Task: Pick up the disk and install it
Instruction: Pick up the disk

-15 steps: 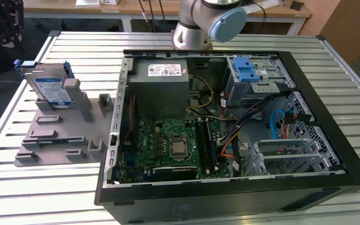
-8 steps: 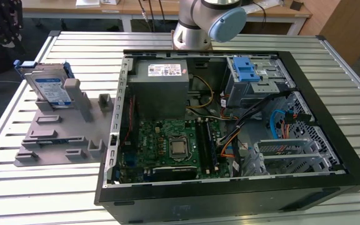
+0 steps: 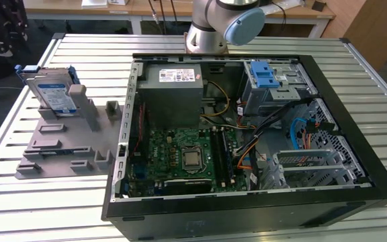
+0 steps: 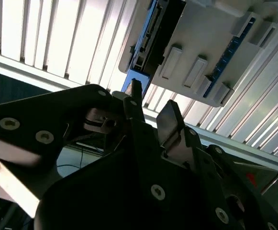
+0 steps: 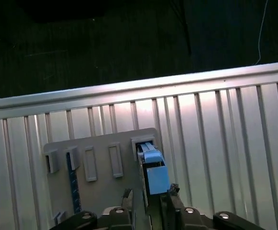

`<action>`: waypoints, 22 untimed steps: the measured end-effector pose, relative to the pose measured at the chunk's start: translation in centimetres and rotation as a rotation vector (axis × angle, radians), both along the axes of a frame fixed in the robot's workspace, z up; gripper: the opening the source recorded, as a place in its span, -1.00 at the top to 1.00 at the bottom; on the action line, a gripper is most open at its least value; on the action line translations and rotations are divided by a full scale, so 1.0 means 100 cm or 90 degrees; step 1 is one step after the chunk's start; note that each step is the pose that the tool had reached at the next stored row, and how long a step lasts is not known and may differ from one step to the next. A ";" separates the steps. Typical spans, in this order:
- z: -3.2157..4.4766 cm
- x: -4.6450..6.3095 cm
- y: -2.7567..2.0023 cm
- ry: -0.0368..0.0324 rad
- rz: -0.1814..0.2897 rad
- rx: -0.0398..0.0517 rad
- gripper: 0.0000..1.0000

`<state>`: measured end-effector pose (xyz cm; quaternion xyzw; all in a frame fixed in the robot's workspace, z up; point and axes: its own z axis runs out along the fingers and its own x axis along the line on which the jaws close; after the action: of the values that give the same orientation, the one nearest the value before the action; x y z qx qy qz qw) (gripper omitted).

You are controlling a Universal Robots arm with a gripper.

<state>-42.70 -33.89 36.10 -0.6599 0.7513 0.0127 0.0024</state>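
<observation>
Disk [image 3: 52,93]: we see it standing upright in a grey stand [image 3: 52,151] near the tabletop's [image 3: 46,212] far corner, at the exterior view's left.
Gripper [image 5: 148,192]: released. In the first wrist view its fingers [image 5: 171,191] are spread and lined up over the disk's blue-railed edge; we cannot tell whether they touch it.
Computer case [image 3: 247,214]: open, mid-tabletop, just beside the stand.
Arm [image 3: 213,25]: at the tabletop's far edge.
</observation>
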 end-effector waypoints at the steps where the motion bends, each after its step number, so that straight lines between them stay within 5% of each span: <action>1: -0.0011 0.000 0.0000 0.0000 0.011 0.0000 0.18; 6: -0.0094 0.000 -0.0001 -0.0001 0.039 0.0000 -0.18; 22: -0.0324 -0.002 0.0050 0.0000 0.030 0.0000 -0.18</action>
<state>-42.89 -33.39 32.86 -0.6776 0.7354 0.0127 0.0021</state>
